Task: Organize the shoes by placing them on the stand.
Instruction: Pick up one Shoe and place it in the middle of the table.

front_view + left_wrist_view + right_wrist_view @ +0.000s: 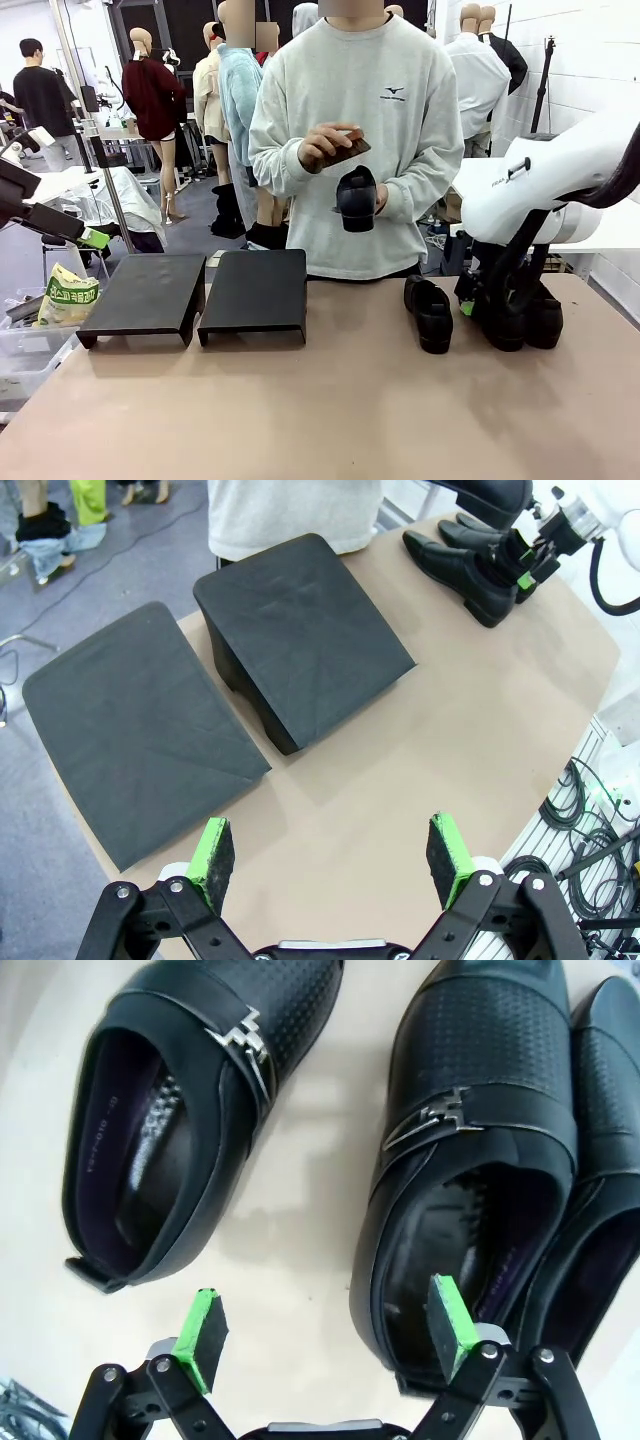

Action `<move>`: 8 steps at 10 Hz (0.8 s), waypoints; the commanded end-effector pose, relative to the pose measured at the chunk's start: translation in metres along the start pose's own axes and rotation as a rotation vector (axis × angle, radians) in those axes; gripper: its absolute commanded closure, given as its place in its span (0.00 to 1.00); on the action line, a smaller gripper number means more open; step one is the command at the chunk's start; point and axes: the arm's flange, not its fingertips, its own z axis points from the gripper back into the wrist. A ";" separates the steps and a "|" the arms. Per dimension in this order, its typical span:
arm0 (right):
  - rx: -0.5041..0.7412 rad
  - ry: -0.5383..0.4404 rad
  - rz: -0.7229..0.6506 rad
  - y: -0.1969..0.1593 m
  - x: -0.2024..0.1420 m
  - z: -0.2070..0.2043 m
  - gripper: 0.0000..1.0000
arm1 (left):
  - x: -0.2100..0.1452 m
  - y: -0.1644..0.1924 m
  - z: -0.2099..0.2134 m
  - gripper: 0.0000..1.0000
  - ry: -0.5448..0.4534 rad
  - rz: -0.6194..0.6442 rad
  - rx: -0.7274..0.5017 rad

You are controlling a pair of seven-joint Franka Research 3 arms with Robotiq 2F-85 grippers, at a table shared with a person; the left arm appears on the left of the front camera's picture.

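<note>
Right gripper (325,1315), right wrist view: the green pads (203,1325) stand wide apart and hold nothing. One pad hangs over bare table. The other sits over the heel opening of the middle shoe (470,1150), so the jaws straddle that shoe's side wall. Contact with the leather cannot be told.

Shoes under this gripper: three black slip-ons with perforated toes. Two carry a silver zigzag buckle. The left shoe (190,1100) lies apart from the middle one, with bare table between them. The third shoe (605,1150) lies against the middle shoe's other side.

Right arm, front view: the white arm enters from the right, elbow raised. The forearm drops steeply, and the wrist points down onto the shoes at the far right of the table (320,410).

Left gripper (330,855), left wrist view: the fingers are spread wide and empty, above the near table edge. They look down across both stands. In the front view the left arm sits at the left edge, raised above table height and outside the table's left side, its gripper angled down and inward.

Stands: two low black stands, the left stand (140,290) and the right stand (255,285), sit side by side on the table's left half. They are well apart from the shoes. Neither stand bears a shoe.

Person, far side: one hand (322,145) holds a small brown object at chest height. A fourth shoe (357,197) is held just below it, heel toward the camera. The hand gripping it is mostly hidden.
</note>
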 end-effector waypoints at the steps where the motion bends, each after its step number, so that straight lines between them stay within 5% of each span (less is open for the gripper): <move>1: -0.069 0.031 -0.028 0.002 0.014 -0.019 0.00 | -0.002 0.002 0.001 0.00 -0.004 -0.020 -0.013; 5: -0.096 0.071 -0.037 0.009 0.013 -0.032 0.00 | -0.002 0.002 0.001 0.00 -0.004 -0.020 -0.013; 8: -0.124 0.055 -0.078 0.008 0.013 -0.031 0.45 | -0.002 0.002 0.001 0.00 -0.004 -0.020 -0.013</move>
